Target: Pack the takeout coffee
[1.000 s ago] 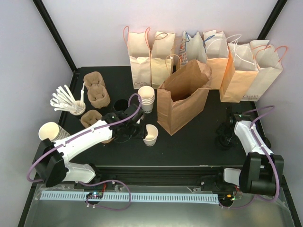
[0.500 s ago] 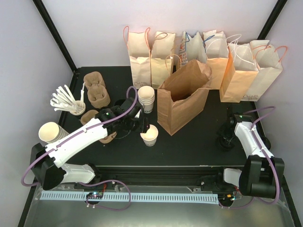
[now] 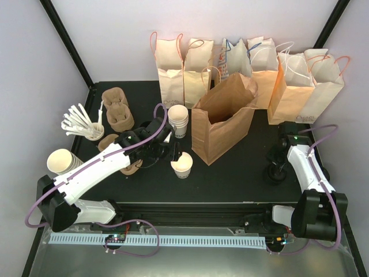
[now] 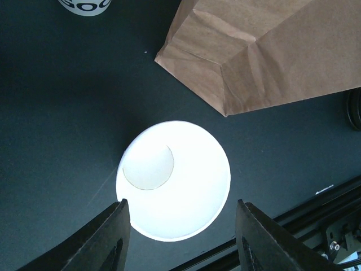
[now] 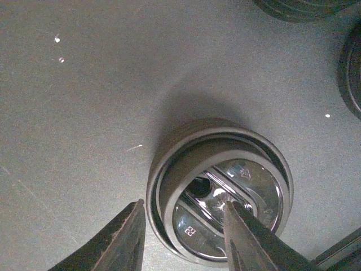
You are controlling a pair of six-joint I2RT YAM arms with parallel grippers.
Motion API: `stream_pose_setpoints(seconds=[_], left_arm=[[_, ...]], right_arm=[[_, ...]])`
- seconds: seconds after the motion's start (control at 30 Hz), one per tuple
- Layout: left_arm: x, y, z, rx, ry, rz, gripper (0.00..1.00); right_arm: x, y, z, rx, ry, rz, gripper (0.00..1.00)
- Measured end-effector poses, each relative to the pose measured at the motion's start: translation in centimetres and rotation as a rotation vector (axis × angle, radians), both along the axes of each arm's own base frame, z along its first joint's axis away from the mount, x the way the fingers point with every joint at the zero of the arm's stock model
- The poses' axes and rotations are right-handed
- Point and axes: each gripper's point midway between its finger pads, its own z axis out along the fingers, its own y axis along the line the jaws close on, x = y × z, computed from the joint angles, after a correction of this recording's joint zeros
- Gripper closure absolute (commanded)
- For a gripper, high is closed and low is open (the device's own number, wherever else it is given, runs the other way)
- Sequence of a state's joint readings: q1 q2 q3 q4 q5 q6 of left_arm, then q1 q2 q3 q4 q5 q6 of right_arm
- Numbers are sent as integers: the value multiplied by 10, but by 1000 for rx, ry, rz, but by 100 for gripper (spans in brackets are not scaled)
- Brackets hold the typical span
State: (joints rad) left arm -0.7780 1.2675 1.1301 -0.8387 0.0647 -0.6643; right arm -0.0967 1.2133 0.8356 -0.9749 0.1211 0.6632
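The takeout coffee's small white paper cup (image 3: pixel 183 164) (image 4: pixel 175 180) stands upright with no lid on it, just left of the open brown paper bag (image 3: pixel 222 118) (image 4: pixel 265 51). My left gripper (image 3: pixel 175 154) (image 4: pixel 181 204) hovers right over the cup, open, a finger on each side of the rim and clear of it. On the right, my right gripper (image 3: pixel 276 166) (image 5: pixel 185 206) is down over a short stack of black lids (image 3: pixel 275 173) (image 5: pixel 220 186). It is open: one finger stands outside the top lid's rim, the other over its middle.
Behind the cup stands a stack of white cups (image 3: pixel 179 120), with another stack (image 3: pixel 60 161) at the far left. Pulp cup carriers (image 3: pixel 118 112) and white stirrers (image 3: pixel 81 124) lie back left. A row of handled paper bags (image 3: pixel 253 69) lines the back. More black lids (image 5: pixel 352 73) lie near the right gripper.
My left gripper has opened wider and shifted up over the cup, which now stands free. The right gripper's jaws are open astride the top lid's rim.
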Motion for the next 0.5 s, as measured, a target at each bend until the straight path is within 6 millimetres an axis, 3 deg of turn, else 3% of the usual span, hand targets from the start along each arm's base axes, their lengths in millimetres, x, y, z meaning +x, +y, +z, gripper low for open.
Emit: stream_pose_setpoints(seconds=[0.5], left_arm=[[0,3,-1,20,-9,-10,46]], right_arm=[[11,-6,-13,-23,42,-9,74]])
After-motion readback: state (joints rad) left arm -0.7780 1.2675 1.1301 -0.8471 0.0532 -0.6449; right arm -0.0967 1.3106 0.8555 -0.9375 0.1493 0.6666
